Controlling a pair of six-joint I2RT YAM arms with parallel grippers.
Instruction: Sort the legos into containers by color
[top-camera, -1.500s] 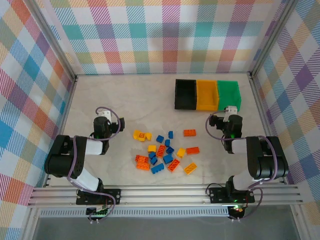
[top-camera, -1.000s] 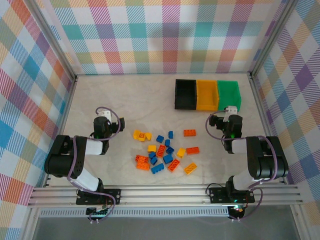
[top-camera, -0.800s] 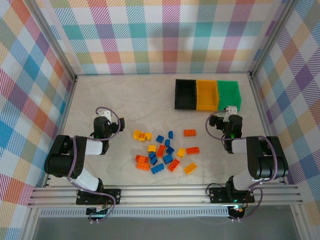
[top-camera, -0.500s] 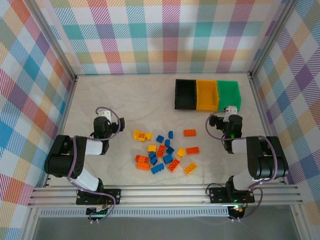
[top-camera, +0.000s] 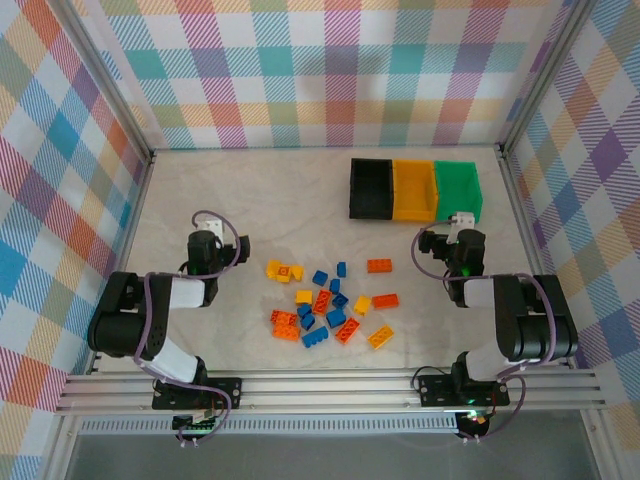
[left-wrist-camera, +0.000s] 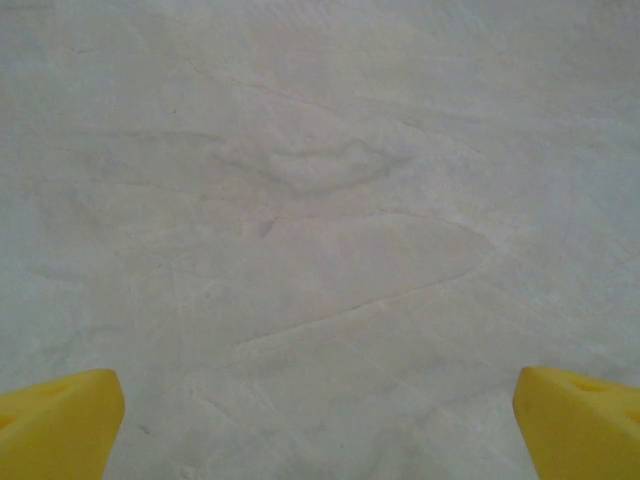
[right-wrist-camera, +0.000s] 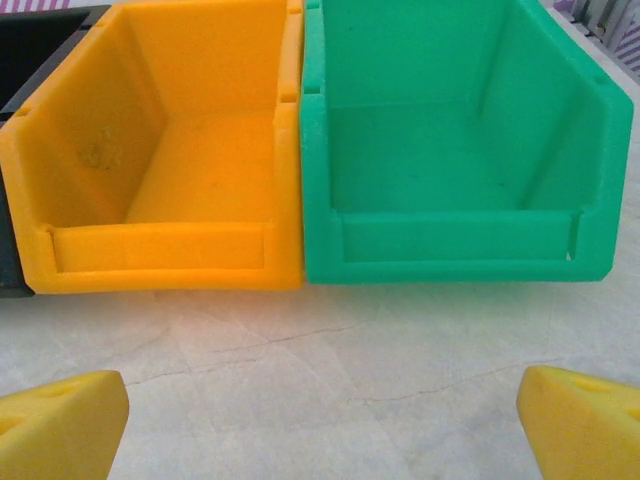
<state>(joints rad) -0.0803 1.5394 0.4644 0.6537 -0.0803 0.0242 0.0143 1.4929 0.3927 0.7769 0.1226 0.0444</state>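
Note:
The legos (top-camera: 325, 300) lie scattered mid-table between the arms: yellow ones such as (top-camera: 380, 337), blue ones such as (top-camera: 320, 278), orange-red ones such as (top-camera: 379, 265). The containers stand in a row at the back right: black (top-camera: 371, 188), yellow-orange (top-camera: 414, 190), green (top-camera: 457, 190). My left gripper (top-camera: 205, 240) rests left of the pile, open, with bare table between its yellow fingertips (left-wrist-camera: 60, 425). My right gripper (top-camera: 460, 238) sits just in front of the green bin (right-wrist-camera: 450, 150) and yellow-orange bin (right-wrist-camera: 170, 160), open and holding nothing (right-wrist-camera: 320, 430).
Checked walls close in the table on three sides, with metal frame posts (top-camera: 520, 130) at the back corners. A metal rail (top-camera: 330, 388) runs along the near edge by the arm bases. The marbled tabletop (left-wrist-camera: 320, 200) lies under the left wrist camera.
The left wrist has stayed in place. The right arm, bricks and bins have not moved.

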